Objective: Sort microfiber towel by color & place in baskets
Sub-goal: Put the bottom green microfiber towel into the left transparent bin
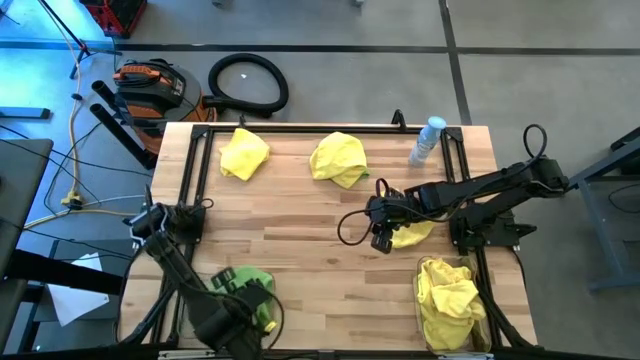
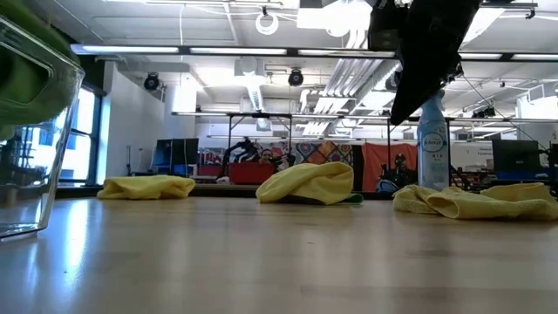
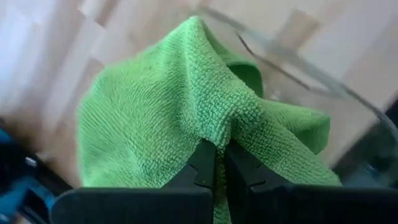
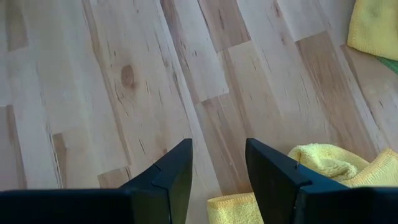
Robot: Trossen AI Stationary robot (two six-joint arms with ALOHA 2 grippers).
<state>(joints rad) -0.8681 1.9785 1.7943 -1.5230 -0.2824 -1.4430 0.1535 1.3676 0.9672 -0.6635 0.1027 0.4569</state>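
Observation:
My left gripper (image 3: 221,163) is shut on a lime green towel (image 3: 155,112) at the clear left basket (image 3: 311,78), near the table's near left corner (image 1: 245,285). In the low view, green cloth (image 2: 17,78) shows through that basket's wall (image 2: 39,174). My right gripper (image 4: 217,165) is open above bare wood at mid-table (image 1: 382,236), and a yellow towel (image 4: 326,160) (image 1: 415,233) lies just beside its fingers. Two more yellow towels (image 1: 243,153) (image 1: 338,158) lie crumpled near the far edge. The right basket (image 1: 478,300) holds yellow towels (image 1: 448,295). My left gripper pinches a raised fold of the green towel (image 3: 219,134) between its two fingers. The cloth spreads away from the fingertips in draped folds, over the basket's rim; I cannot tell whether its far end rests in the basket.
A clear spray bottle with a blue cap (image 1: 428,140) stands at the far right of the table (image 2: 433,144). A sliver of green cloth (image 4: 392,62) peeks out beside the far yellow towel. Bare wood lies open in the table's middle (image 1: 300,230).

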